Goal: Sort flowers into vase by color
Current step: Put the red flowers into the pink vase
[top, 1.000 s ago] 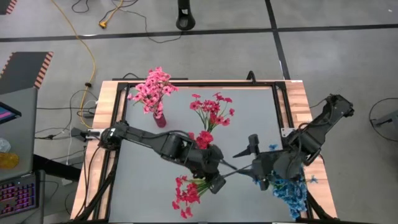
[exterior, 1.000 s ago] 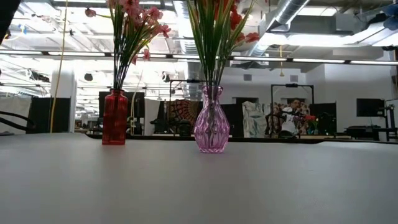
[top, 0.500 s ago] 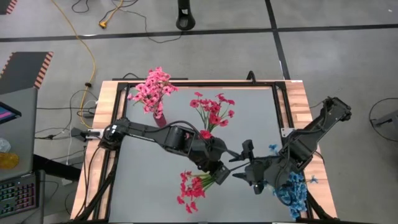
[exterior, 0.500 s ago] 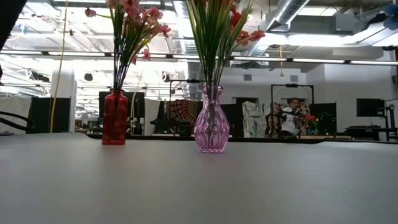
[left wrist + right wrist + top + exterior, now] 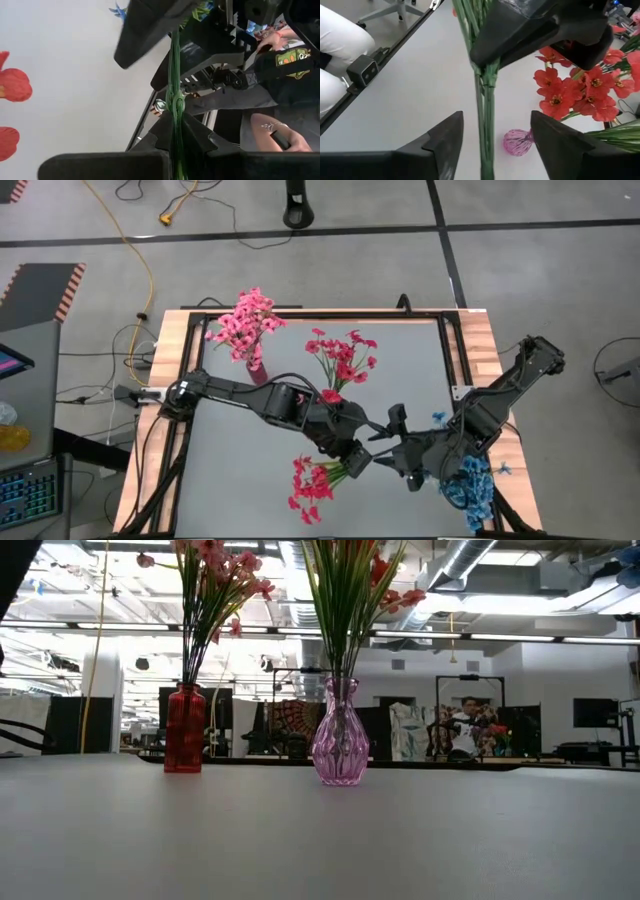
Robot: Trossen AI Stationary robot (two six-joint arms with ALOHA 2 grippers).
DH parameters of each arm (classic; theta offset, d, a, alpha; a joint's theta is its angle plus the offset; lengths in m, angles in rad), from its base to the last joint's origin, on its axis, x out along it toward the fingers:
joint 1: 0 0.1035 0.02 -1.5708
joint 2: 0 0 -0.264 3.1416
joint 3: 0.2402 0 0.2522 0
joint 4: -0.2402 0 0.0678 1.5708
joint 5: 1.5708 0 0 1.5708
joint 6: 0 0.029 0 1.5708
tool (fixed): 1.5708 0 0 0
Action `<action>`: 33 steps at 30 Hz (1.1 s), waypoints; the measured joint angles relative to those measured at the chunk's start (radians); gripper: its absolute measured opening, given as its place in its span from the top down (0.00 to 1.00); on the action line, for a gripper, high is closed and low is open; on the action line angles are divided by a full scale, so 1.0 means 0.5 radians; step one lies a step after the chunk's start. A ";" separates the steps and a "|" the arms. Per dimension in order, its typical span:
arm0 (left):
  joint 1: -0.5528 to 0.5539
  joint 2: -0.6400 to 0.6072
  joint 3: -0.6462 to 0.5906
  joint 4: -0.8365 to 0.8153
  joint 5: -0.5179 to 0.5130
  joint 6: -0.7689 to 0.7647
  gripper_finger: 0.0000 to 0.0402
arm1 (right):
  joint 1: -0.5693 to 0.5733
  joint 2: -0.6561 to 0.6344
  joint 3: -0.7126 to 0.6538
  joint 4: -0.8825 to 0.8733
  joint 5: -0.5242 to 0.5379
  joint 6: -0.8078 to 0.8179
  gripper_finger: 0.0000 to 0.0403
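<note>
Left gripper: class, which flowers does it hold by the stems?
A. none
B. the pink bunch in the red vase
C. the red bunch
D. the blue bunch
C: the left gripper is shut on green stems, and the red bunch hangs from it.

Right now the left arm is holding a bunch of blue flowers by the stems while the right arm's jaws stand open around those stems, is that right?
Not quite: the bunch in the left gripper is red, not blue, as the high view shows. The blue flowers lie at the table's edge under the right arm. The rest holds: the right gripper has its jaws open on either side of the green stems.
</note>
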 joint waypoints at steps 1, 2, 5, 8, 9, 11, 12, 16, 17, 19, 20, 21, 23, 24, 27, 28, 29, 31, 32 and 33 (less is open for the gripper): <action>0.000 0.000 0.000 0.000 -0.009 0.001 0.98 | 0.000 0.000 0.000 0.000 -0.002 0.000 0.40; 0.000 0.000 0.000 0.000 -0.011 0.001 0.98 | 0.000 0.000 0.000 -0.001 -0.002 0.000 0.43; 0.000 0.000 0.000 0.000 -0.011 -0.002 0.98 | 0.000 0.000 0.000 0.000 -0.003 0.000 0.53; 0.000 0.000 0.000 0.000 -0.023 -0.005 0.98 | 0.000 0.000 0.000 0.000 -0.003 0.000 0.65; 0.000 0.000 0.000 0.000 -0.031 0.001 0.98 | 0.000 0.000 0.000 0.000 -0.003 0.000 0.69; 0.000 0.000 0.000 0.000 -0.049 -0.008 0.98 | 0.000 -0.001 0.000 0.000 -0.004 0.000 0.76; 0.000 0.000 0.000 0.000 -0.051 -0.022 0.97 | 0.000 -0.001 0.000 0.000 -0.005 -0.001 0.80; 0.000 0.000 0.000 0.000 -0.071 -0.046 0.96 | 0.000 0.000 0.000 -0.003 -0.010 -0.001 0.91; 0.000 0.000 0.000 -0.001 -0.094 -0.043 0.96 | 0.000 0.000 0.000 -0.005 -0.010 -0.002 0.92; -0.003 0.000 0.000 -0.003 -0.139 -0.037 0.95 | 0.000 -0.001 0.000 -0.005 -0.010 -0.003 0.92; -0.004 0.000 0.000 -0.003 -0.154 -0.037 0.95 | 0.000 -0.001 0.000 -0.005 -0.011 -0.003 0.92; -0.004 0.000 0.000 -0.002 -0.160 -0.035 0.95 | 0.000 -0.001 0.000 -0.006 -0.014 -0.002 0.92; 0.000 0.000 0.000 -0.003 -0.156 -0.026 0.95 | -0.001 -0.001 0.000 -0.005 -0.041 -0.002 0.92; 0.001 0.000 0.000 -0.005 -0.145 -0.013 0.95 | -0.002 -0.001 0.000 -0.004 -0.055 -0.001 0.90; 0.004 0.000 0.000 -0.004 -0.122 0.068 0.95 | -0.001 -0.001 0.000 0.000 -0.070 -0.001 0.87; 0.004 0.000 0.000 -0.003 -0.117 0.113 0.95 | -0.001 -0.001 0.000 0.005 -0.074 -0.001 0.87; 0.004 0.000 0.000 -0.003 -0.111 0.169 0.95 | -0.001 -0.001 0.000 0.009 -0.082 -0.002 0.88; 0.005 0.000 0.000 0.002 -0.081 0.310 0.95 | -0.001 -0.001 0.000 0.022 -0.092 -0.002 0.90; 0.005 0.000 0.000 0.007 -0.071 0.387 0.94 | -0.001 -0.001 0.000 0.029 -0.093 -0.004 0.91; 0.005 0.000 0.000 0.014 -0.068 0.461 0.94 | -0.001 -0.002 0.000 0.035 -0.093 -0.011 0.92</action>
